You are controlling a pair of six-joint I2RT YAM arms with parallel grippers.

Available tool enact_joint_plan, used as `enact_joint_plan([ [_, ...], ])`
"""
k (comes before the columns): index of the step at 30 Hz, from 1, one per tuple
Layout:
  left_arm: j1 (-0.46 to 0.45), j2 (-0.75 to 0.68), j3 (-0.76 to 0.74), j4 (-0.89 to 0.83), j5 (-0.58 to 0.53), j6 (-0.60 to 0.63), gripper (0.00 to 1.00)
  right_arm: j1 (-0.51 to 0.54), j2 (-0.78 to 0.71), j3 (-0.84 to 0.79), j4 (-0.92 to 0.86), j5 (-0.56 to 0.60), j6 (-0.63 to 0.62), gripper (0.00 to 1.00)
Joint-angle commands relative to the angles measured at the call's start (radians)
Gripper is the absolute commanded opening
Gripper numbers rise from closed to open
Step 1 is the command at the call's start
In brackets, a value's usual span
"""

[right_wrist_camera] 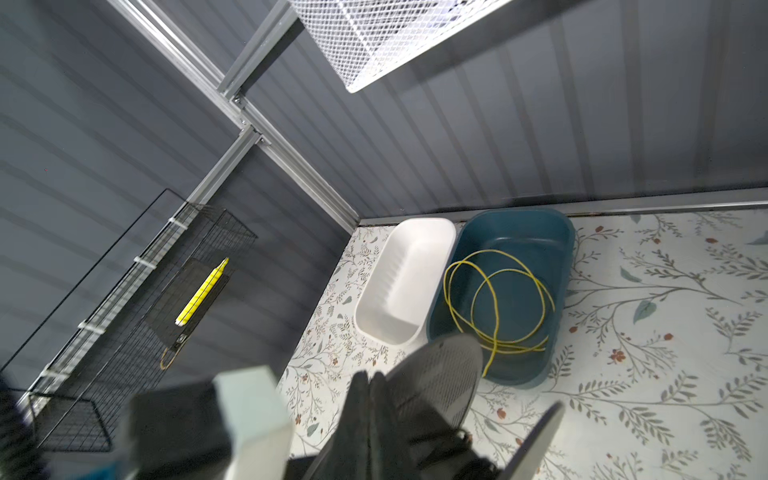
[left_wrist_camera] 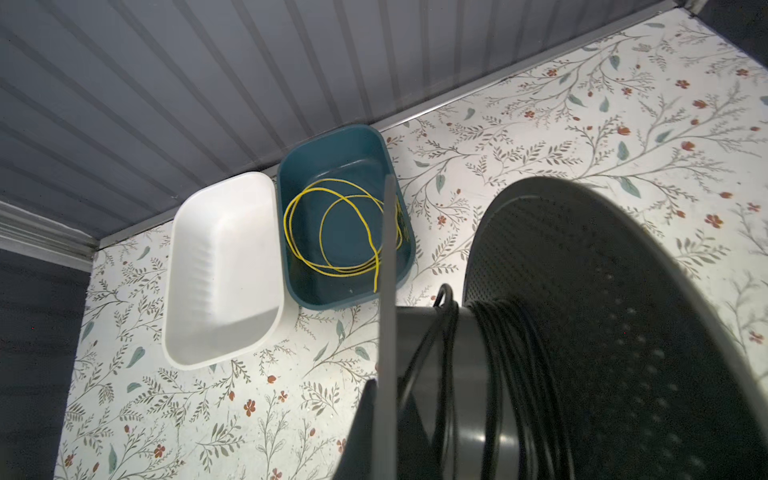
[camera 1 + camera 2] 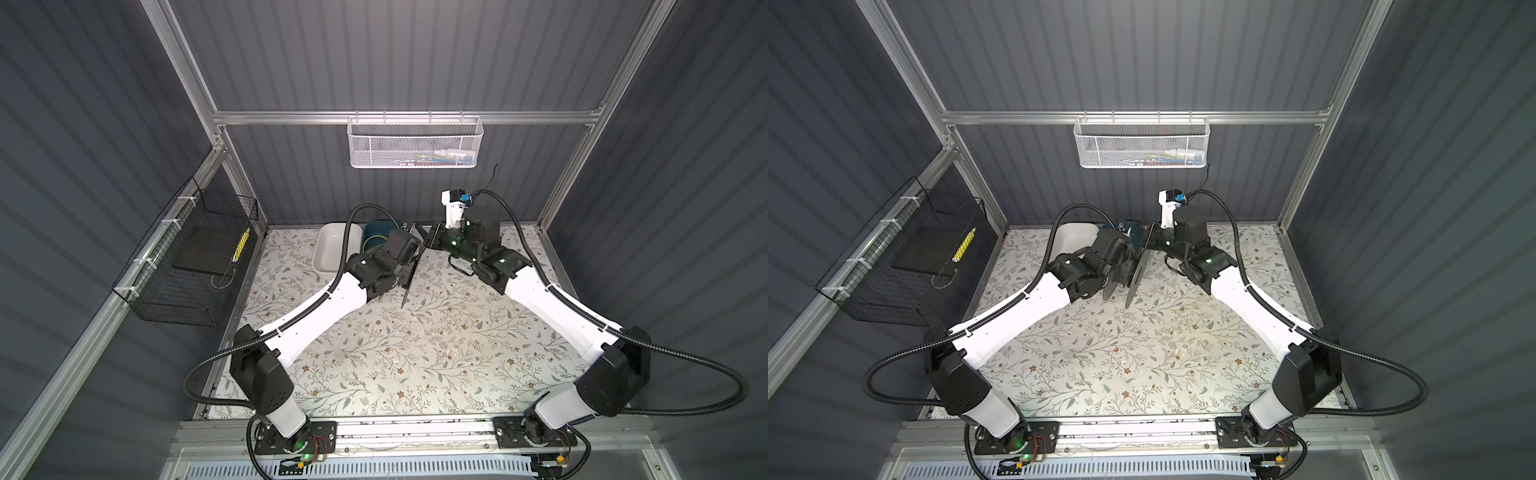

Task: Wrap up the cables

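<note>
Left gripper [image 2: 384,415] pinched on a thin flange of the spool [image 2: 602,332], black wire [image 2: 511,374] wound around its hub. Right gripper [image 1: 369,415] pressed together just beside the spool; anything held there impossible to tell. Beyond, yellow wire [image 2: 332,232] coiled loose in the teal tub [image 2: 332,162].

A robot-lab test cell is shown: grey ribbed panels [image 3: 374,54] are framed by aluminium profiles [image 3: 270,117], and the left arm [image 3: 316,307] and right arm [image 3: 552,303] are bolted to a rail [image 3: 415,428] at lower centre.
</note>
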Motion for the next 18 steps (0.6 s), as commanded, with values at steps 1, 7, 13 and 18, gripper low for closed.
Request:
enact_joint_plan([
  [1,0.007,-0.066,-0.058,-0.048,0.068,0.071,0.00,-0.073,0.055,0.120,0.011,-0.069,-0.006,0.05],
  [7,0.003,-0.178,-0.135,-0.028,0.115,0.108,0.00,-0.156,0.127,0.098,0.056,-0.120,0.066,0.08],
  [13,0.003,-0.246,-0.159,-0.062,0.146,0.097,0.00,-0.220,0.160,0.029,0.136,-0.198,0.162,0.04],
  [18,0.003,-0.279,-0.159,-0.076,0.183,0.087,0.00,-0.232,0.176,0.016,0.155,-0.207,0.176,0.03],
])
